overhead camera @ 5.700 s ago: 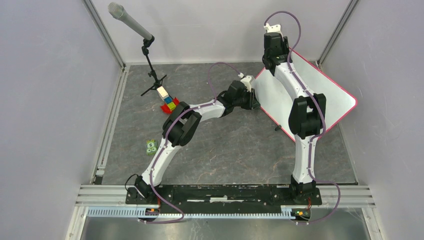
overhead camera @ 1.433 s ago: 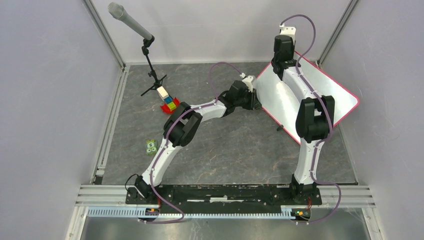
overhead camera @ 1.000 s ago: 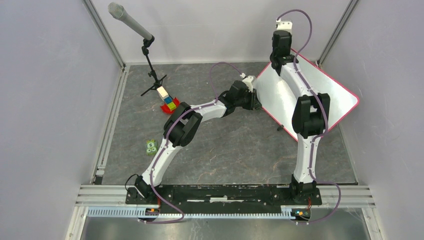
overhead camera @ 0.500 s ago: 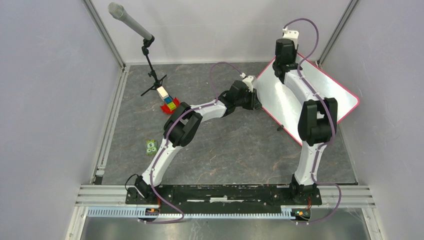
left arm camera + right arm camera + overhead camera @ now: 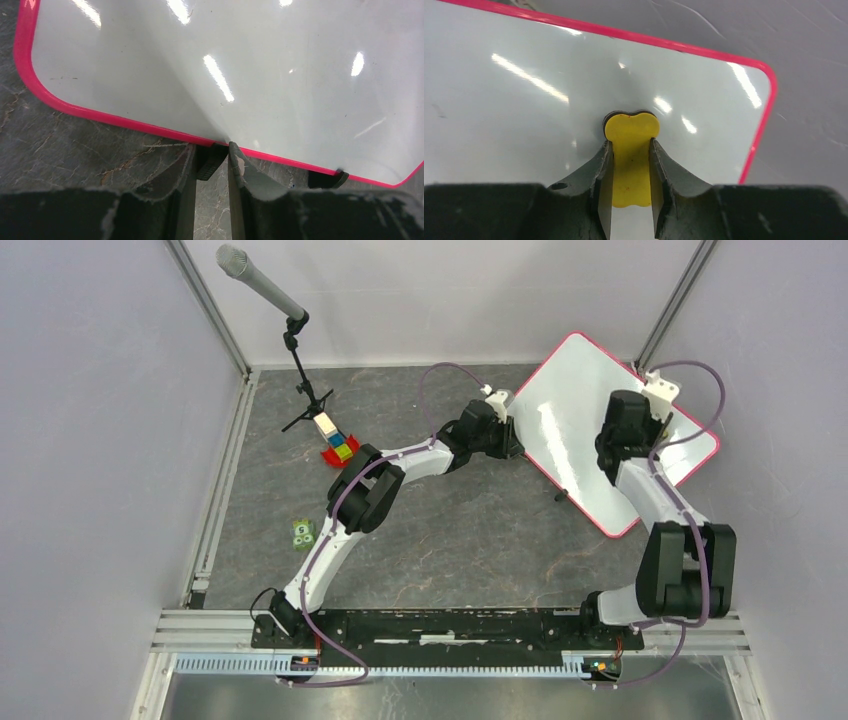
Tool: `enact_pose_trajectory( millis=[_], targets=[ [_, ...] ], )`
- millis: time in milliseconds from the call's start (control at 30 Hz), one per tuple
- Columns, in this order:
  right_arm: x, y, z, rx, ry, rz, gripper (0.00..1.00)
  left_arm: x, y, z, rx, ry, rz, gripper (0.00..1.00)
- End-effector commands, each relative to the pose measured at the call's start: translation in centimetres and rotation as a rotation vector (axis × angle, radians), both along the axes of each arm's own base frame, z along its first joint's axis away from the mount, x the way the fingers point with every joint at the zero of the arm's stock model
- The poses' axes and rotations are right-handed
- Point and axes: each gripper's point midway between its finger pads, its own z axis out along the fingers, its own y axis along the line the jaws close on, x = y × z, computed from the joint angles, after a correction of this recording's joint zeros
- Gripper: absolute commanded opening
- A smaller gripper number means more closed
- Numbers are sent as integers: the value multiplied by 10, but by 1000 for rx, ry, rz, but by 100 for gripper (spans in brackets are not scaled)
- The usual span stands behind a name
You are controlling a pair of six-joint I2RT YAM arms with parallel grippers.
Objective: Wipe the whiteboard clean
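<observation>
A microphone (image 5: 258, 284) on a black stand is seen at the far left corner of the table (image 5: 450, 540). A small pile of coloured toy blocks (image 5: 337, 446) is set just in front of the stand's feet. A green block (image 5: 303, 532) lies nearer, well apart from the pile.

Toward the middle, the left gripper (image 5: 211, 156) is reached out to the left edge of the whiteboard (image 5: 570, 390). Its fingers (image 5: 186, 172) are drawn close together around what seems to be a small black foot (image 5: 210, 162) under the pink frame, though the contact is partly hidden.

The whiteboard is propped at a slant on the far right part of the table, turned diagonally. One corner is near the back wall and another near the right wall. Its white face is streaked with glare.

At the right, the right gripper (image 5: 630, 146) is clamped on a yellow eraser (image 5: 631, 127). The eraser's dark side is pressed against the board's face, near the rounded corner seen in the right wrist view.
</observation>
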Motion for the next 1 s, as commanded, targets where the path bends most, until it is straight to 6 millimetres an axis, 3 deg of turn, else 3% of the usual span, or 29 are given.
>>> enact_pose_trajectory(
  millis=[0, 200, 367, 567, 700, 833, 967],
  targets=[
    [-31, -10, -11, 0, -49, -74, 33, -10, -10, -13, 20, 10, -30, 22],
    [-3, 21, -21, 23, -36, 83, 32, -9, -10, -12, 22, 10, -27, 22],
    [18, 76, -51, 4, 66, 221, 32, -10, -11, -12, 24, 8, -32, 22],
    [26, 146, -78, 7, 117, 436, 31, -11, -11, -12, 24, 9, -31, 22],
    [20, 175, -77, -3, 126, 529, 32, -11, -11, -12, 23, 9, -33, 22],
    [-3, 178, -80, 57, 128, 532, 32, -11, -10, -11, 26, 3, -34, 23],
    [-32, 180, -103, 123, 198, 583, 32, -15, -7, 1, 5, -12, -33, 32]
  ],
)
